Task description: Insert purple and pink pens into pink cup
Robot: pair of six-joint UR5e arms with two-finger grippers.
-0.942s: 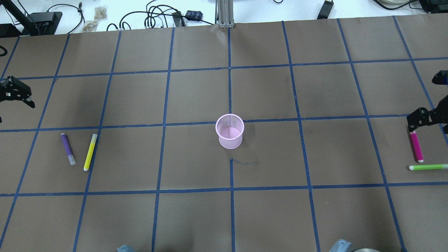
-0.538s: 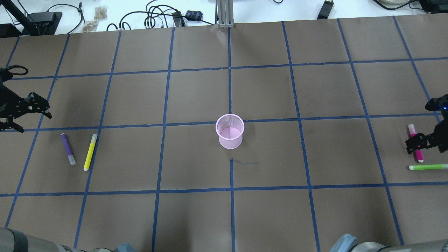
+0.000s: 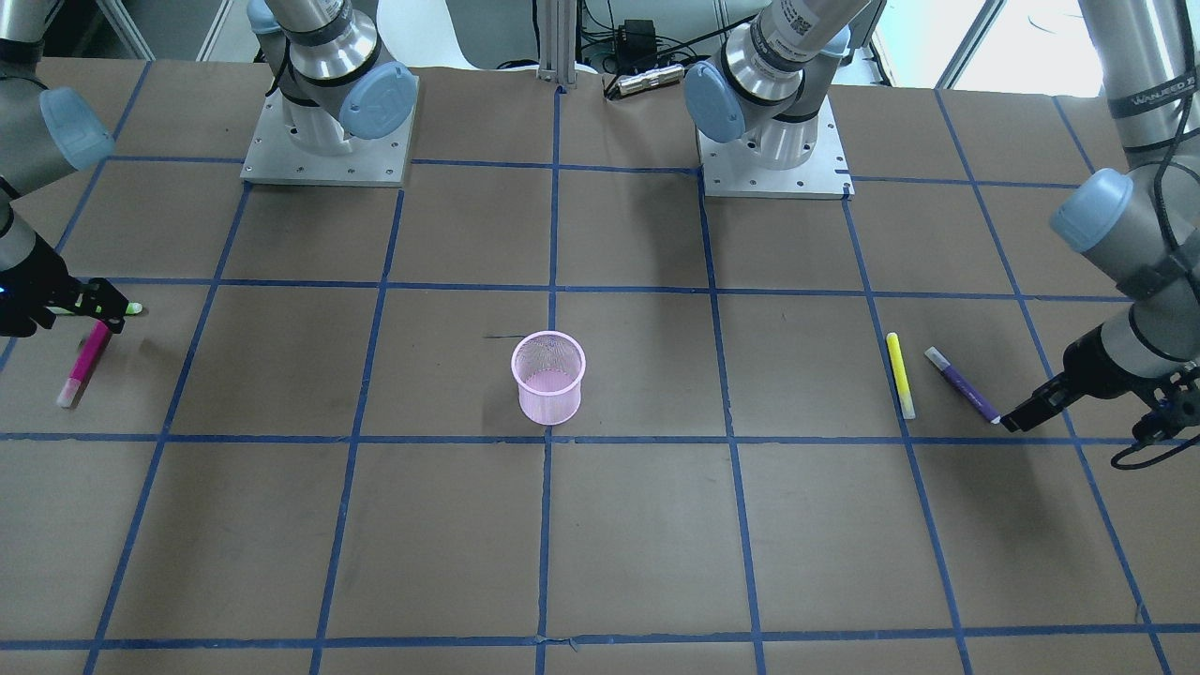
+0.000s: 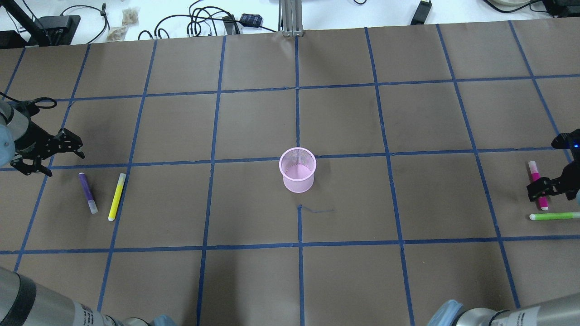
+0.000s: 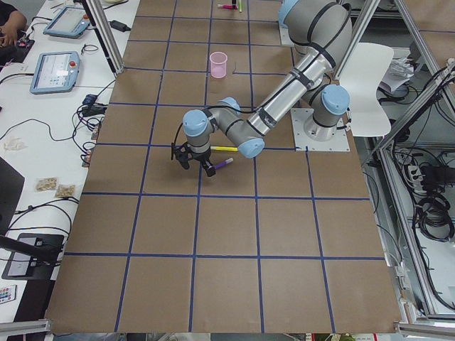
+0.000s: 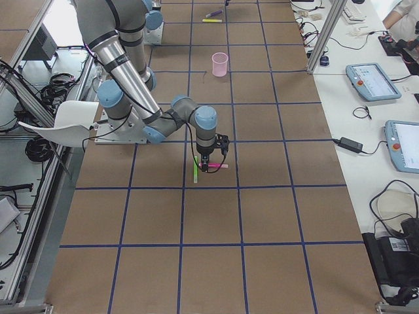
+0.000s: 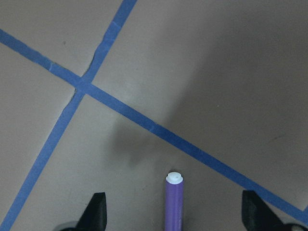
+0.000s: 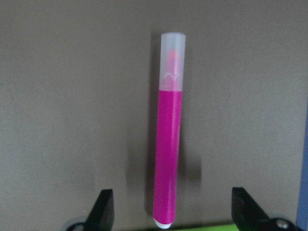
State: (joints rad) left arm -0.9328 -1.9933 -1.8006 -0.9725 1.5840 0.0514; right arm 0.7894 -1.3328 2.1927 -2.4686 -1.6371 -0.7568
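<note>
Holds left gripper (image 4: 66, 165) over the white-tipped end of purple pen (image 4: 87, 192), fingers spread wide on either side, gripping nothing. Purple pen flat on the table, just beside yellow marker (image 4: 117, 196). Pink cup (image 4: 297, 170) upright at the middle, well apart from both pens. Straddles pink pen (image 8: 168, 144) with right gripper (image 8: 174, 208), fingers apart, green marker (image 4: 553, 216) near.
</note>
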